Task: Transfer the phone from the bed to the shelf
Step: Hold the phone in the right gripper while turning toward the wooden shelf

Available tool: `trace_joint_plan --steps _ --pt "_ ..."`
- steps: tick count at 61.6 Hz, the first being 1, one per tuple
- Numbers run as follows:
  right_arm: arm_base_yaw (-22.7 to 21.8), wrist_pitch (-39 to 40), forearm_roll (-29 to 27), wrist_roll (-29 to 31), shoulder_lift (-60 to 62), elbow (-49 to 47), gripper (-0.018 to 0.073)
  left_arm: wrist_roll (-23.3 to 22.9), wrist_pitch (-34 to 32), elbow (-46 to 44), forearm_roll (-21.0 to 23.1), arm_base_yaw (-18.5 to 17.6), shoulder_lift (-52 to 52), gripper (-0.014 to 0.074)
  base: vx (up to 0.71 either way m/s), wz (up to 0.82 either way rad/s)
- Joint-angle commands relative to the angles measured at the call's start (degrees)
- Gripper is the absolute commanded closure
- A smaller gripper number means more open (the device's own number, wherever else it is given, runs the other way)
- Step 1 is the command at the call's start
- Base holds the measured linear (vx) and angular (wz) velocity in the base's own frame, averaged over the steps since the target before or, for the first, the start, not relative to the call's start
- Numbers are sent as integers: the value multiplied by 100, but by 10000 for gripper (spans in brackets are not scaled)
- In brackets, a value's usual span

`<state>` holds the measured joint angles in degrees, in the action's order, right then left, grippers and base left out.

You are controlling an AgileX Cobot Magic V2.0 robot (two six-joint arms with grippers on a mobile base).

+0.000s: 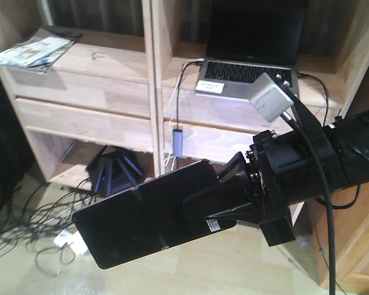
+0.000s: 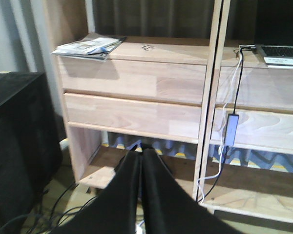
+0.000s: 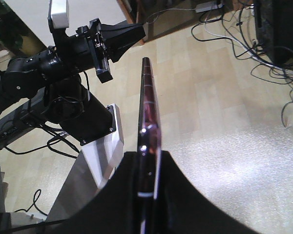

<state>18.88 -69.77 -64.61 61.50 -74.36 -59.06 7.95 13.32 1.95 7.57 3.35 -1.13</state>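
Phone (image 1: 141,215): right gripper (image 1: 200,200) is pinching it by one end, airborne before the shelf (image 1: 86,92), not touching any board. Left gripper (image 2: 141,153): pressed together, empty. Advised: approaching level, slowly, steering clear of laptop (image 1: 246,74) and dangling cable (image 1: 178,104).

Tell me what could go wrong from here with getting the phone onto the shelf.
1. The right gripper pinches the phone by one end only. Most of it juts out over the floor, so a slip could drop it.
2. The laptop and a hanging cable crowd the nearest part of the shelf. The phone's free end might knock or snag them on the way in.
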Motion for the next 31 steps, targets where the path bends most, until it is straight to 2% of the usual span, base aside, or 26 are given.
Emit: trace_joint_plan --steps 1,31 --pt "5 -422 -510 38 172 -154 561 -22 -421 14 36 -22 -31 596 24 -14" --pt "5 -422 -510 38 172 -154 561 -22 -421 14 36 -22 -31 596 23 -17"
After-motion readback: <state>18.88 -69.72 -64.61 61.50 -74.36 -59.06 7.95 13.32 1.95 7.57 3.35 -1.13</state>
